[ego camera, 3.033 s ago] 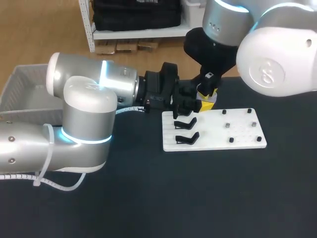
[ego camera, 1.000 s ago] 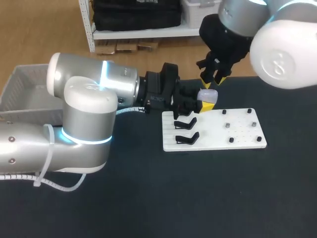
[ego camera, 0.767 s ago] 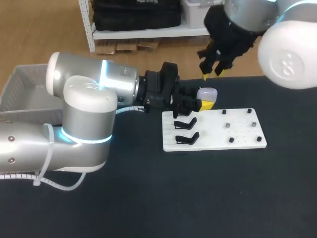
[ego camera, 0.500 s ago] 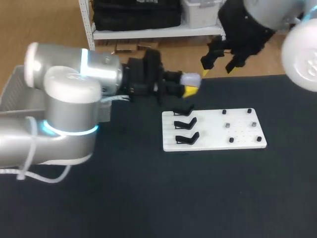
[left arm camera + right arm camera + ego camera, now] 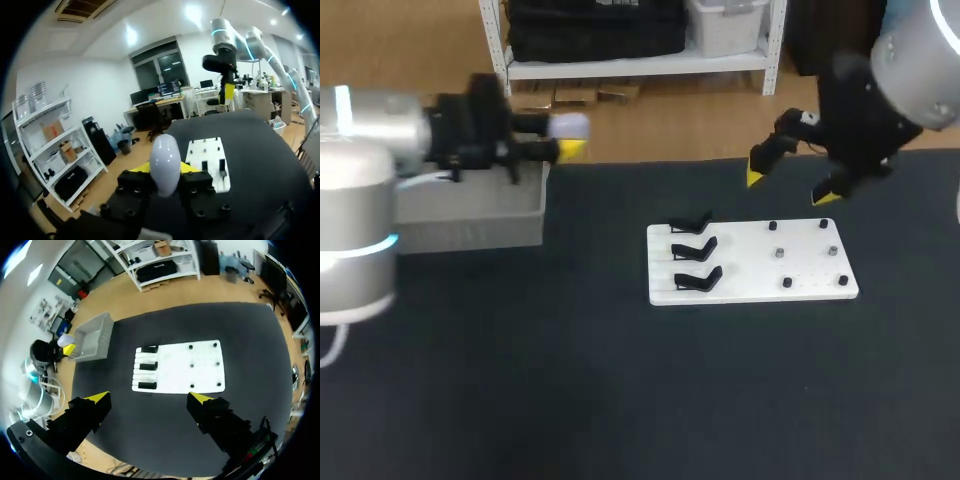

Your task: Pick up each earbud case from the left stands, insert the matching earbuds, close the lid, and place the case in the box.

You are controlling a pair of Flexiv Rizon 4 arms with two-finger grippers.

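My left gripper (image 5: 563,143) is shut on a white, egg-shaped earbud case (image 5: 570,124), held in the air by the far right corner of the grey box (image 5: 470,213). In the left wrist view the case (image 5: 165,159) stands upright between the fingers. The white board (image 5: 750,262) carries three bare black stands (image 5: 696,249) on its left side and several small dark pieces (image 5: 780,254) on its right. My right gripper (image 5: 792,187) hangs open above the board's far edge, holding nothing. The right wrist view looks down past its gripper (image 5: 150,399) on the board (image 5: 177,367) and the box (image 5: 92,337).
The grey box sits at the table's far left edge. The dark table top (image 5: 620,390) stretches in front of the board and the box.
My left arm has swung left with the case, from above the board's stands to beside the box. My right gripper has opened wide and drawn away to the right.
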